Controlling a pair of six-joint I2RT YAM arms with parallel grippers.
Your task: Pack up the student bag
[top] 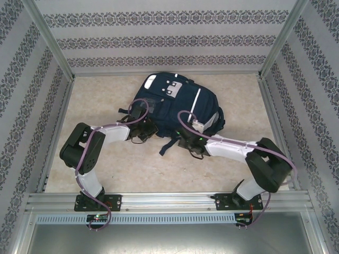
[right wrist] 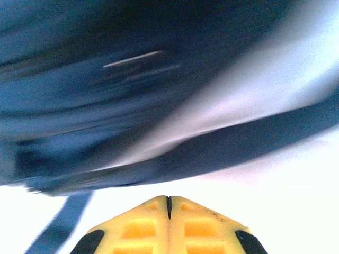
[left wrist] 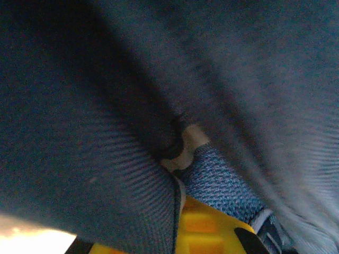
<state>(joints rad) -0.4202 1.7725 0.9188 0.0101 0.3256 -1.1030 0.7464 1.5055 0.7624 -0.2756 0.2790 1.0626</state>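
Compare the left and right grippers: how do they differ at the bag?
The left gripper has navy fabric of the student bag draped over one finger and looks clamped on it; the right gripper has bare fingers that meet, holding nothing. In the top view, the left sits at the bag's left side, the right at its near edge. Both are shut.

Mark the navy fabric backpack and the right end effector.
Navy fabric backpack [top: 170,101]: top external view, middle of front panel.
Right end effector [right wrist: 168,201]: right wrist view, between its shut yellow fingertips.
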